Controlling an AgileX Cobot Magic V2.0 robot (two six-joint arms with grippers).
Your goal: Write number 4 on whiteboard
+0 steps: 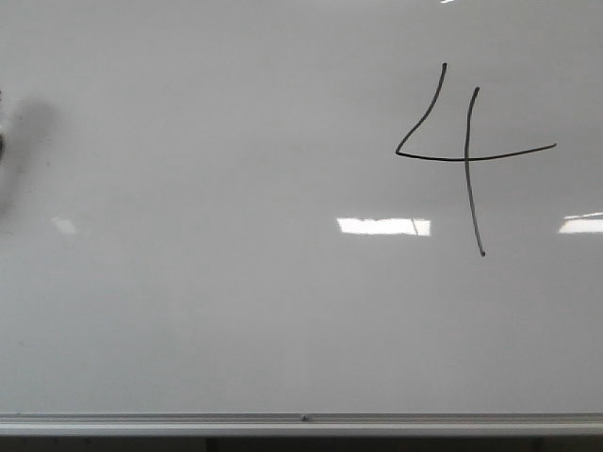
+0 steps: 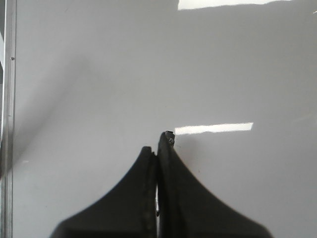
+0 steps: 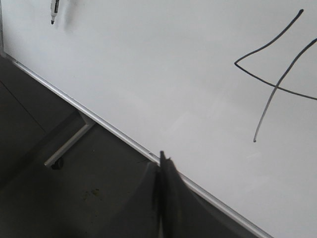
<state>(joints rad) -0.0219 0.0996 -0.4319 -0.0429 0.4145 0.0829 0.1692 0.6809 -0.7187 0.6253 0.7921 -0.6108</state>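
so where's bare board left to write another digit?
The whiteboard is bare left of the number 4, across to a dark blurred shape at the left edge, and below it down to the frame rail. Only the upper right is taken. A marker shows in the right wrist view.

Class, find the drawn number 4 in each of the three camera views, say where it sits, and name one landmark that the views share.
Front view: the number 4 is in the upper right of the whiteboard.
Left wrist view: not in it; bare board, reflections and the frame rail.
Right wrist view: the 4 is at the upper right, partly cut off.
Shared landmark: the silver frame rail, also in the right wrist view.
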